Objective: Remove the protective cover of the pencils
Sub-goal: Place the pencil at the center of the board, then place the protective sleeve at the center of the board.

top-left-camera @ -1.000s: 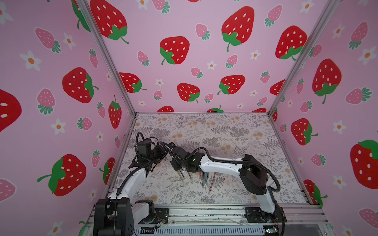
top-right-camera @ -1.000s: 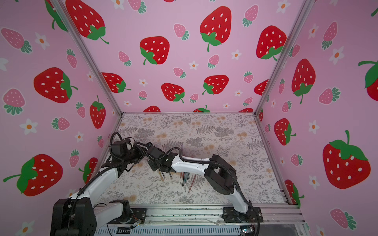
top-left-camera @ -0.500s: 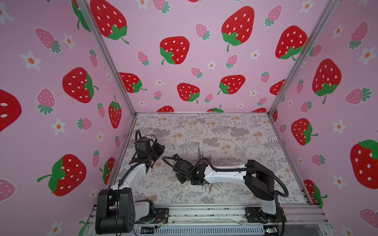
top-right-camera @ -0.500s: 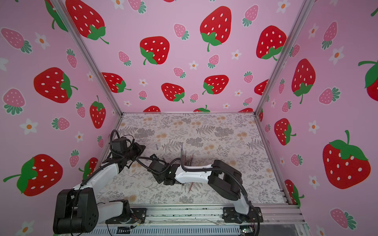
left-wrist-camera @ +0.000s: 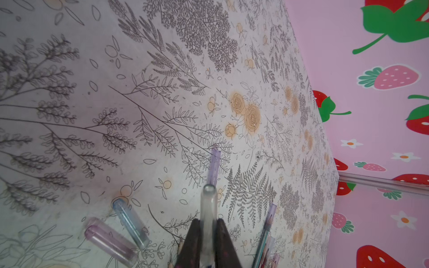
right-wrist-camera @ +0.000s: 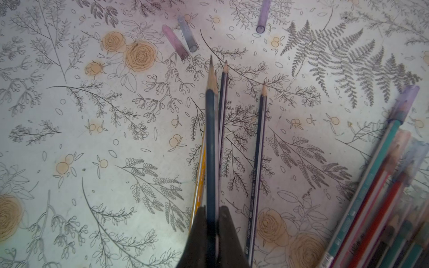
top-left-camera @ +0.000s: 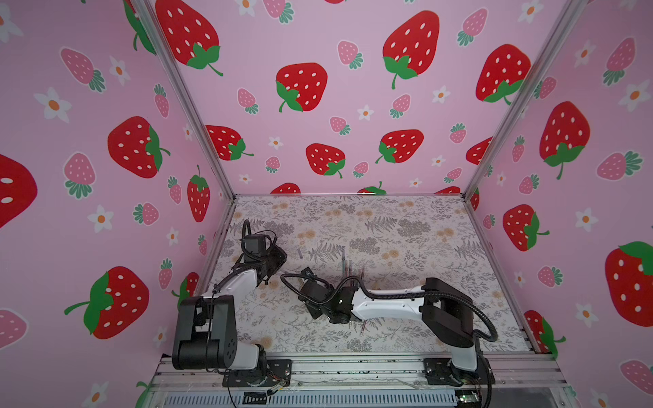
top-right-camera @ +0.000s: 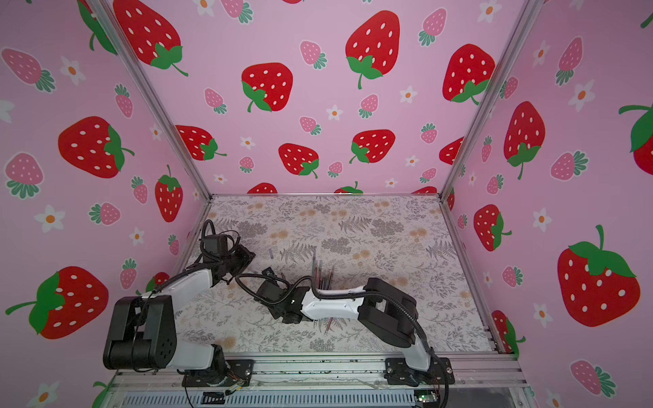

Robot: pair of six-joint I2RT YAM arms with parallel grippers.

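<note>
Desk: a floral-print desk (top-left-camera: 417, 226) boxed in by pink strawberry walls (top-left-camera: 318, 42). Both top views show the two arms meeting over its near-left part.
Left grip: the left fingers (left-wrist-camera: 191, 246) are clenched on a clear cap (left-wrist-camera: 209, 208) that points away from them. Only the left wrist view shows this; in the top views the arm's own wrist hides it.
Right grip: the right fingers (right-wrist-camera: 199, 236) are clenched on a dark blue pencil (right-wrist-camera: 210, 130) whose sharpened tip is bare. Only the right wrist view shows it.
Bare pencils: just beside the held one lie a striped purple pencil (right-wrist-camera: 222, 109) and a dark pencil (right-wrist-camera: 258, 162). A yellow pencil (right-wrist-camera: 201, 171) lies partly under it. All are uncapped, with tips pointing the same way.
Bundle: the capped pencils (right-wrist-camera: 383, 185), teal and red among them, lie at the edge of the right wrist view with tinted caps on their tips. The left wrist view catches only a few of their capped tips (left-wrist-camera: 269, 220). In the top views they are thin sticks (top-left-camera: 351, 268) just beyond the right forearm, with ends showing on its near side.
Loose caps: a pink cap (right-wrist-camera: 175, 41) and a blue cap (right-wrist-camera: 188, 34) lie just beside each other on the desk, and a purple cap (right-wrist-camera: 262, 16) lies apart. Both wrist views show all three. In a top view only one small pale sliver (top-left-camera: 299, 253) can be made out, and I cannot tell which cap it is.
</note>
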